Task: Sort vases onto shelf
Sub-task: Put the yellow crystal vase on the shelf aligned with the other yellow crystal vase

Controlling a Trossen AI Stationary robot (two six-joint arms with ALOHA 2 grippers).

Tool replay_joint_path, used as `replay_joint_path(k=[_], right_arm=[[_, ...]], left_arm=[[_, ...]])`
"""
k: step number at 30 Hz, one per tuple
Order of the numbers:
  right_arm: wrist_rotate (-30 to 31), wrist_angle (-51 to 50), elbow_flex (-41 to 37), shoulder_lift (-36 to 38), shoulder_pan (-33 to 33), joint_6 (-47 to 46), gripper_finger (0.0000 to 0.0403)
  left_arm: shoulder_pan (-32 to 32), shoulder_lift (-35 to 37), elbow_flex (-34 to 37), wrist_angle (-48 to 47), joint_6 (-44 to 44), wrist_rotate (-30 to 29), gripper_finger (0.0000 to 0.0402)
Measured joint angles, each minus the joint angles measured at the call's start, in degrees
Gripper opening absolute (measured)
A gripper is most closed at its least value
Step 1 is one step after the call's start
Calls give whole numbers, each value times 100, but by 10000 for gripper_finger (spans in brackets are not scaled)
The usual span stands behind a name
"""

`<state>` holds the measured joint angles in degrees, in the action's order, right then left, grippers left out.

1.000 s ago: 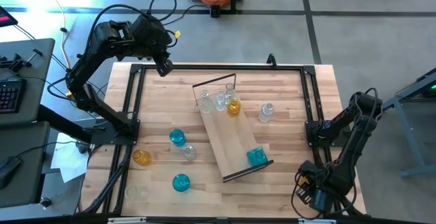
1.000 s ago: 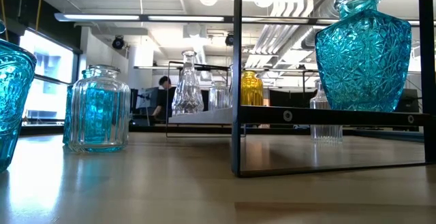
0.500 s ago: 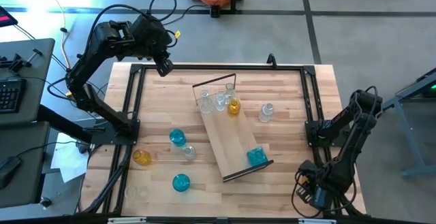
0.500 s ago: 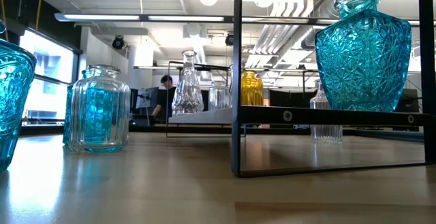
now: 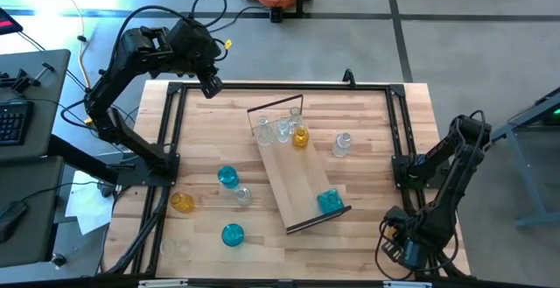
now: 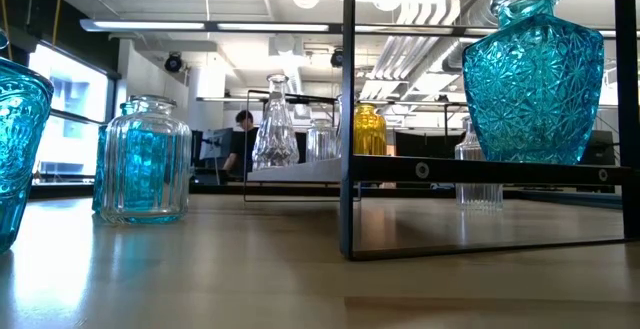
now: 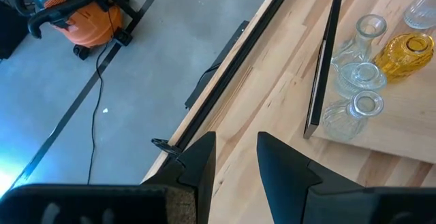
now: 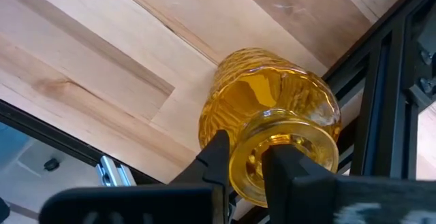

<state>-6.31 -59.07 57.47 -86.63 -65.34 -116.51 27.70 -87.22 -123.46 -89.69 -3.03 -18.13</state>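
Observation:
A yellow vase (image 8: pixel 272 108) stands upright on the tabletop beside the black frame rail, at the table's near right corner. My right gripper (image 8: pixel 248 161) points down onto it and is shut on its mouth. The shelf (image 5: pixel 289 170) lies slantwise mid-table. Clear vases (image 5: pixel 282 129) and a yellow vase (image 5: pixel 300 136) stand at the shelf's far end, a blue vase (image 5: pixel 329 201) at its near end. More vases stand on the table: clear (image 5: pixel 341 144), blue (image 5: pixel 227 177), clear (image 5: pixel 241 195), yellow (image 5: pixel 181 202), blue (image 5: pixel 232 234). My left gripper (image 7: pixel 235 163) hangs open above the table's far left corner, holding nothing. My right gripper pinches the near side of the yellow vase's mouth rim (image 8: pixel 246 173) between its two fingers. One finger seems to be inside the mouth and one outside. The fingers come from above, pointing down. The vase stands upright with its base on the table.
A black metal frame (image 5: pixel 398 139) runs around the tabletop, close to the held vase. The shelf's thin dark end frames (image 5: pixel 276 106) stand upright. Bare wood lies between the shelf and the right rail.

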Motion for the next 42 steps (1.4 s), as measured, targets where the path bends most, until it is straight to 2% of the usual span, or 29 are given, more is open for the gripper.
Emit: replay_joint_path(k=[11,19,27,30,35,42], right_arm=[[-3,-654,615,-37,433,616,26],[-152,-961,991,-28,1030,1534,26],[-295,-2425,1974,-15,1724,2690,28],[-121,-3116,2475,-11,1969,3028,28],[684,-3068,2901,92,2527,3825,28],[729,-3098,2927,90,3245,4779,29]], left_arm=[[0,0,0,-2,0,0,102],[0,0,0,-2,55,152,102],[0,0,0,-7,42,166,102],[0,0,0,-7,39,166,102],[0,0,0,-10,42,174,102],[0,0,0,-33,38,262,102]])
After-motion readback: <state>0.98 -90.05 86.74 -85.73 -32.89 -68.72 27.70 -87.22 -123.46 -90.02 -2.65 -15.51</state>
